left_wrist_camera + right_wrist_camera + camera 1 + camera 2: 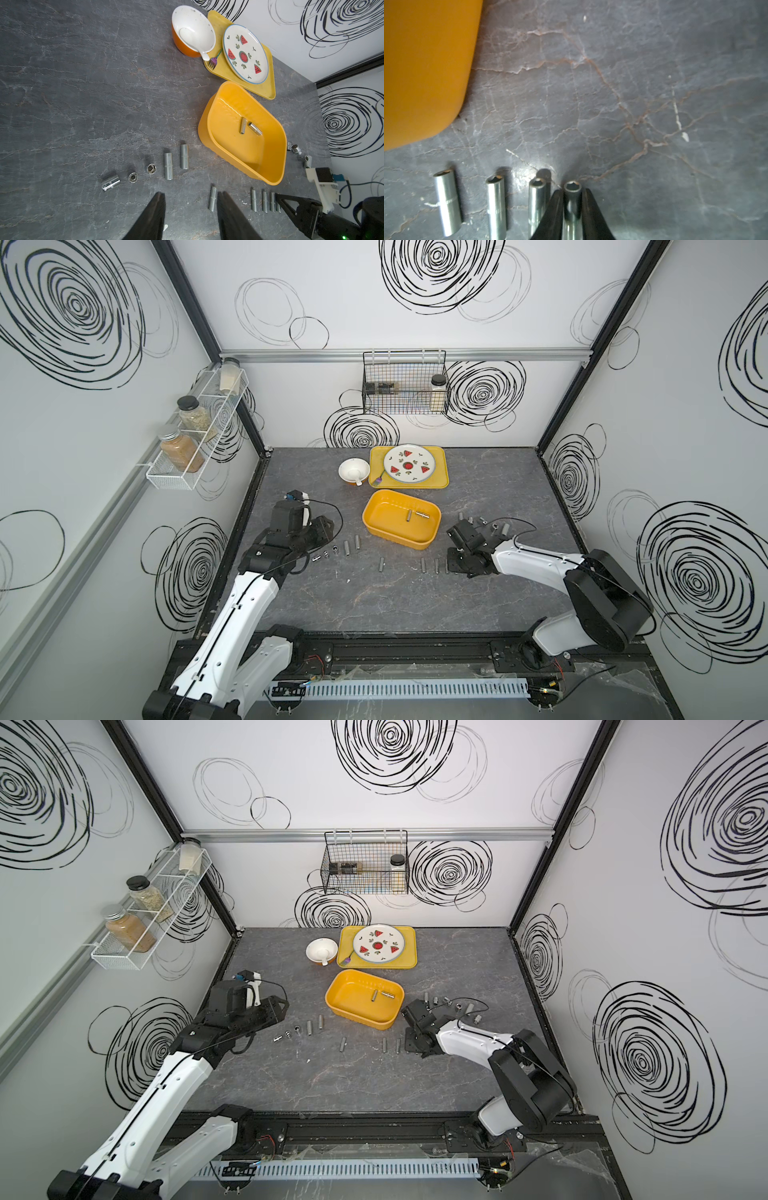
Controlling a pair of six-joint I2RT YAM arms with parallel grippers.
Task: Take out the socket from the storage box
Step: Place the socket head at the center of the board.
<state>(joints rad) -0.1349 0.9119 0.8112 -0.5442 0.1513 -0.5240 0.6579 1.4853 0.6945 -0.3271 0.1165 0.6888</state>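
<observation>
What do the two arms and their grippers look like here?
The left arm and right arm have white shells with black joints and thin black cables running alongside. The left gripper and right gripper carry black tapered fingers.

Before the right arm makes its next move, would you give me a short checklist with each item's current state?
1. Socket between the fingers of the right hand is outside the storage box: ok.
2. Right hand's grip on it released: cannot tell; fingers flank it closely.
3. Neighbouring socket clear of that hand: cannot tell; they overlap in the wrist view.
4. Left hand open and empty: ok.
5. Storage box emptied: not ok; two sockets lie inside.
</observation>
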